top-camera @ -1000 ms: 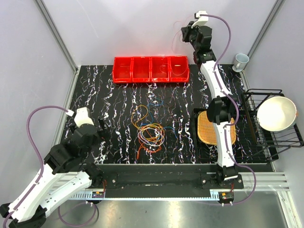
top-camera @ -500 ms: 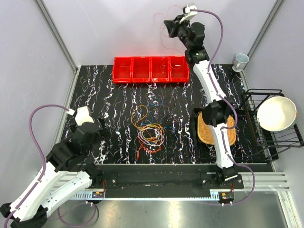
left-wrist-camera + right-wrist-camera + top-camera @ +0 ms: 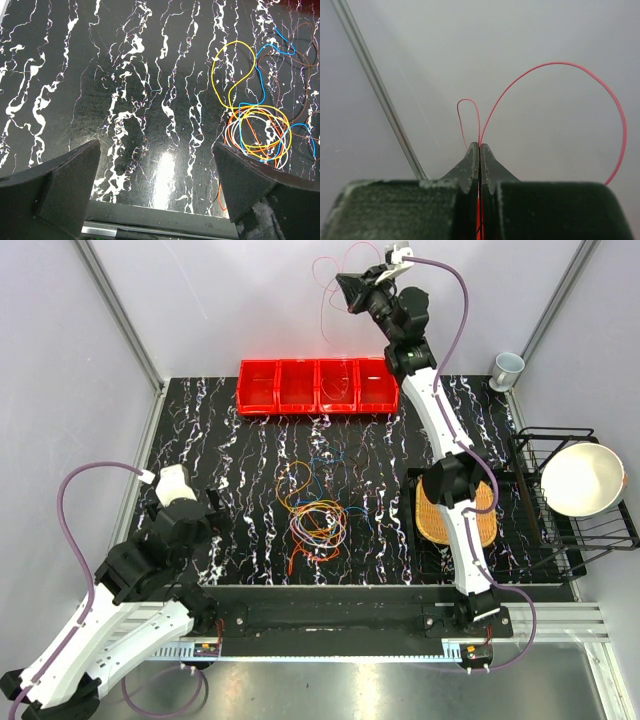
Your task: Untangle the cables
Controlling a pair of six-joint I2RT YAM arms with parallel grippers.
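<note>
Grey walls are enclosing a black marbled table.

Nearest the bases, the left gripper is hovering low over bare table with its jaws spread wide and nothing between them. It is sitting where it sat a second ago.

To this gripper's right and slightly ahead, the cables are lying in a loose heap of yellow, blue, orange, white and brown loops crossing one another. The heap is looking the same as a second ago, and nothing is touching it.

Farther on, red bins are standing in a row at the far edge.

Above and beyond them, the right gripper is holding its jaws pressed together on a red cable, pinching it at the fingertips. One small loop and one large loop are arching out ahead of the tips.

Over the last second this gripper has been swinging leftward and upward, from beyond the right end of the bins to a point high against the back wall. The red cable has been travelling with it, and its free length is now dangling below the gripper toward the bins; whether it is reaching them cannot be told.

Judged from this, one strand is already coming clear of the heap, while the remaining cables are still waiting to be separated.
</note>
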